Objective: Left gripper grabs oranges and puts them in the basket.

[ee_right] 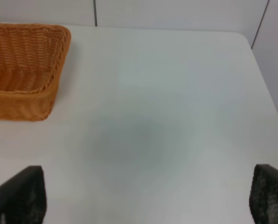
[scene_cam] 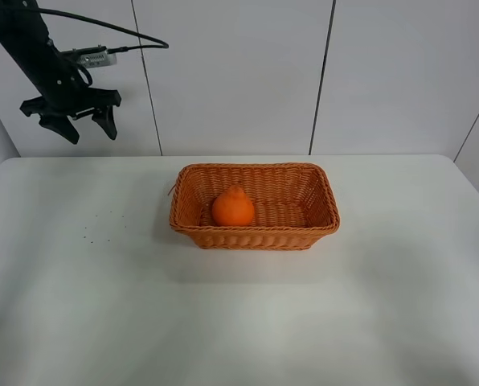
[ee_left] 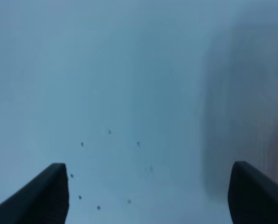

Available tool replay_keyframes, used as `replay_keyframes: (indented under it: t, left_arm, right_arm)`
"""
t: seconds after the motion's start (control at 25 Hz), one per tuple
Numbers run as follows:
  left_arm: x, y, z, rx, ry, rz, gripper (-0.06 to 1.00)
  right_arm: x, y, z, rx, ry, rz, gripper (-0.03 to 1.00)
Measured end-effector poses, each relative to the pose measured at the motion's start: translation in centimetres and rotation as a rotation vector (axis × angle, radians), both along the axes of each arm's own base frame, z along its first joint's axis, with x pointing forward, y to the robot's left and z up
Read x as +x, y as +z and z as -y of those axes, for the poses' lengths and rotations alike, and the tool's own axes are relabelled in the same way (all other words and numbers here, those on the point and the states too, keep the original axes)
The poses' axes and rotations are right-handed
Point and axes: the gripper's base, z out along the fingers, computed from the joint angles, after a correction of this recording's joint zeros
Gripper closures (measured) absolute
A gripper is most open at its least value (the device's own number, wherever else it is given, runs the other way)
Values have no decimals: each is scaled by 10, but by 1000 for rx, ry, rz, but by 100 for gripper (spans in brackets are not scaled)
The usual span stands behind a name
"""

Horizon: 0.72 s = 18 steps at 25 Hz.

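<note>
The orange [scene_cam: 233,207] with its knob up sits inside the wicker basket [scene_cam: 316,201], toward the basket's left side, at the middle of the white table. My left gripper [scene_cam: 88,130] is open and empty, raised high above the table's far left corner, well away from the basket. In the left wrist view its two dark fingers [ee_left: 45,193] stand wide apart over the bare table. My right gripper [ee_right: 143,200] is open and empty; its wrist view shows the basket's right end [ee_right: 27,70] and none of the orange. The right arm is out of the high view.
The white table [scene_cam: 400,289] reaches to a rounded right edge [ee_right: 265,93]. A few small dark specks [scene_cam: 103,225] lie on it left of the basket. White wall panels stand behind.
</note>
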Motion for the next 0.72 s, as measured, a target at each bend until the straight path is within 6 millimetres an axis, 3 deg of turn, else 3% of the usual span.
replay_keyframes:
  t: [0.2, 0.36, 0.52, 0.72]
  left_arm:
    - [-35, 24, 5, -17, -11, -6, 13]
    - [-77, 43, 4, -22, -11, -17, 13]
    - [-134, 59, 2, -18, -12, -22, 13]
    - [-223, 58, -2, -11, -13, -37, 13]
  right_arm:
    - [0, 0, 0, 0, 0, 0, 27]
    - [0, 0, 0, 0, 0, 0, 27]
    - [0, 0, 0, 0, 0, 0, 27]
    - [0, 0, 0, 0, 0, 0, 27]
